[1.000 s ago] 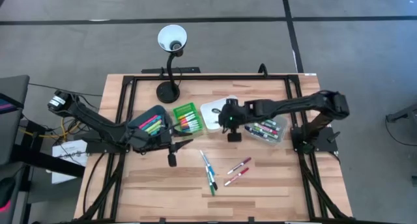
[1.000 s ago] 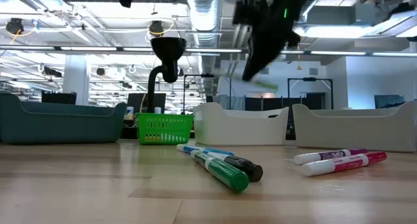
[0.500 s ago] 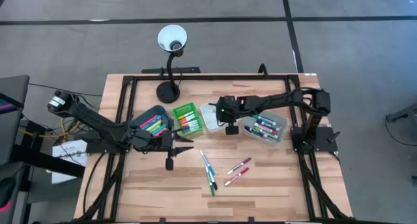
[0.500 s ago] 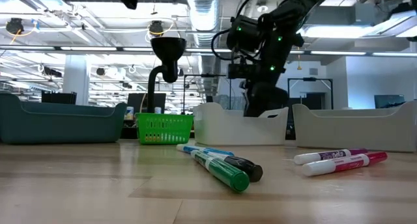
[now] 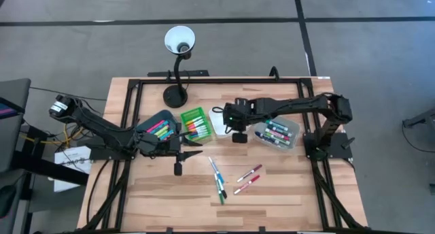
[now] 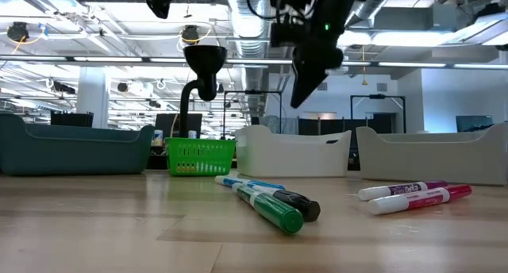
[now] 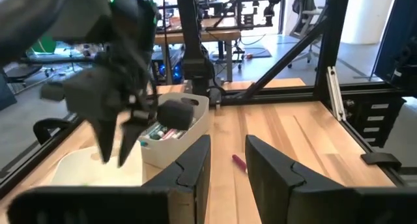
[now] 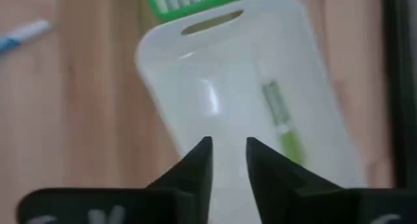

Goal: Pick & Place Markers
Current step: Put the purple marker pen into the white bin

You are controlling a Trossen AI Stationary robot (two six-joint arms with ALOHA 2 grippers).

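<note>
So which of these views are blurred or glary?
Right wrist view: the white bin and green marker are motion-smeared, with a glare streak. Left wrist view: the right arm is blurred. Low view: sharp markers, bright ceiling lights. High view: even.

**Worktop and its load**

The wooden worktop (image 5: 285, 193) is carrying a white bin (image 5: 221, 118) under the right claw (image 5: 238, 137), a green bin (image 5: 195, 123) beside it, and loose markers (image 5: 231, 179) lying nearer the front edge.

bins (image 5: 200, 123) crowd rear, bare front-left table (image 5: 156, 200)
</note>
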